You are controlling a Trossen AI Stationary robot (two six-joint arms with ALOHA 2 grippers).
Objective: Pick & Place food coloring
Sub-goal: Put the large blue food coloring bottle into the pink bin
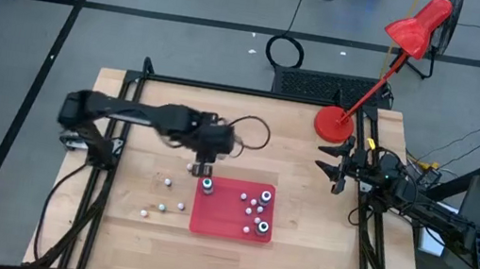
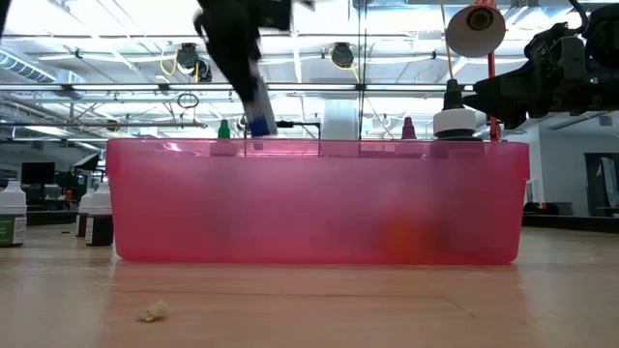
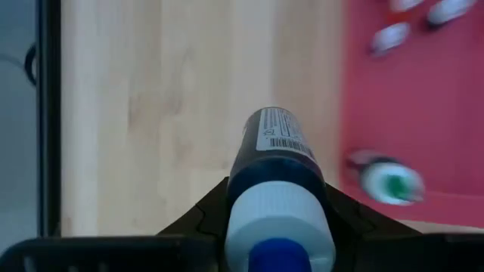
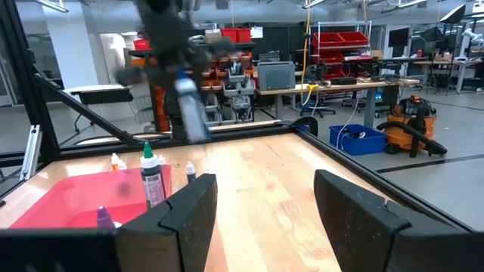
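Your desk carries a red tray near its middle, and that tray looks like the drop-off, since several little bottles are in it: a green-topped one stands upright and others lie or stand toward the far corner. A few more small bottles sit loose on the wood just beside the tray's left edge, so you probably have more trips to make. Your left gripper hangs over the tray's upper left corner, jaws clenched around a blue-topped bottle, gripped near its cap end with the dark body sticking out ahead of the fingers, which keeps the label end free to go down first. From the level view the bottle is lifted above the tray's rim, so you're carrying, not yet releasing. Your right gripper waits at the desk's right edge beside the red lamp base, jaws spread apart and holding nothing.
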